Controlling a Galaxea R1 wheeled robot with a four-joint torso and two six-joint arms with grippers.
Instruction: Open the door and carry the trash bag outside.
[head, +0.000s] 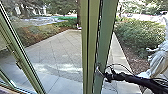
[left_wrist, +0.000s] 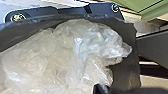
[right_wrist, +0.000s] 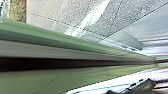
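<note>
In the head view my right gripper (head: 100, 72) reaches in from the right and lies against the green edge of the door (head: 106, 37); whether it grips the edge I cannot tell. The green door frame (right_wrist: 105, 72) crosses the right wrist view close to the camera. A crumpled, translucent trash bag (left_wrist: 50, 57) is large and near in the left wrist view. A small black part of my left gripper (left_wrist: 100, 89) shows beside the plastic, and its hold on the bag cannot be made out.
Beyond the glass lies a paved path (head: 62, 47), with shrubs (head: 140, 35) along its side. Another slanted green frame (head: 21, 55) stands at the left. A pale, folded shape (head: 160, 60) is at the right edge, behind my right arm; I cannot tell what it is.
</note>
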